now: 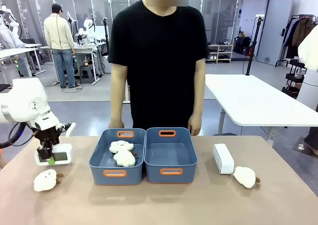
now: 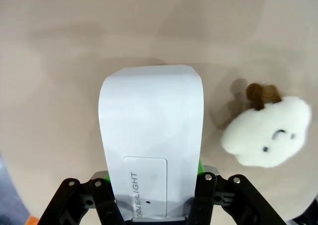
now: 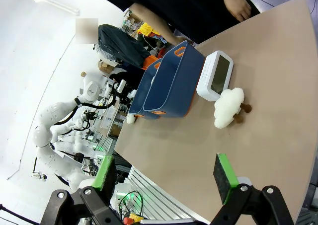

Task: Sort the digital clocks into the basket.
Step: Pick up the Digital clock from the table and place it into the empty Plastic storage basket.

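Observation:
One white digital clock (image 1: pixel 53 156) moves low over the table's left, LCD face toward me, and my left gripper (image 1: pixel 49 157) is shut on it from above. In the left wrist view this clock (image 2: pixel 151 140) stands between the green-padded fingers (image 2: pixel 200 168). The second clock (image 1: pixel 223 158) stands upright right of the bins, also seen as the clock (image 3: pixel 214 76) far ahead of my open right gripper (image 3: pixel 164 180). The right blue basket (image 1: pixel 170 171) is empty. The left blue basket (image 1: pixel 115 173) holds two cream plush toys (image 1: pixel 122 153).
A cream plush (image 1: pixel 45 180) lies just in front of the held clock, close to it in the left wrist view as the plush (image 2: pixel 266 130). Another plush (image 1: pixel 245 176) lies by the second clock. A person (image 1: pixel 158 61) stands at the far edge, hands hanging by the bins.

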### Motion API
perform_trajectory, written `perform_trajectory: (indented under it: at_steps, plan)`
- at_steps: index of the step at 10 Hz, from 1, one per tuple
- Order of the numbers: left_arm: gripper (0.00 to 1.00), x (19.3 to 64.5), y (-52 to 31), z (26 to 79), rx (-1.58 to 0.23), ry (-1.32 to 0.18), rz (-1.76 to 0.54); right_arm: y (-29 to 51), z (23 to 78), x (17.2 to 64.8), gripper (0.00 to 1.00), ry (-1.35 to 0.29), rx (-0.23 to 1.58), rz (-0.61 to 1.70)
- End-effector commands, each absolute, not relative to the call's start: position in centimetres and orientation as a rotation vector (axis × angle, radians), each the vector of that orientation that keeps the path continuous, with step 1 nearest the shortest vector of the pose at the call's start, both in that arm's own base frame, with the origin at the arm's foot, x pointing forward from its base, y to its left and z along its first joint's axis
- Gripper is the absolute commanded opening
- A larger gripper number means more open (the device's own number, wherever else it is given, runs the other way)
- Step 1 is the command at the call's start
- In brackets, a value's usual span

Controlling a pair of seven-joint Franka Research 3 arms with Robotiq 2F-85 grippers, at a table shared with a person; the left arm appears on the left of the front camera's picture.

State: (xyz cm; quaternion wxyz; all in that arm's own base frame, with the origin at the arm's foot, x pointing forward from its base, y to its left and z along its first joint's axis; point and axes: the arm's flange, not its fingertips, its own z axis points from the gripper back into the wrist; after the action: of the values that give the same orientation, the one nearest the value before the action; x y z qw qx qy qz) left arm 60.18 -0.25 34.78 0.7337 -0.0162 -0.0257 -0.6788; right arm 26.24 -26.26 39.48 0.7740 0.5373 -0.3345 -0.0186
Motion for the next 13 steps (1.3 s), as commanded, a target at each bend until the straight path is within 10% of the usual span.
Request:
perform_trajectory:
  at_steps: [1,6,13]
  plan:
    - [0.54,57.7,-2.8,44.5,-0.09,-0.171,-1.513,-26.3,39.5,26.1,1.0,-0.734,1.168,-0.028]
    - [0.54,58.8,-27.5,52.4,-0.089,-0.238,-1.648,-26.3,39.5,26.1,1.0,-0.734,1.168,-0.028]
    - [0.63,58.7,-43.3,42.9,-0.165,-0.157,-1.585,-26.3,39.5,26.1,1.0,-0.734,1.168,-0.028]
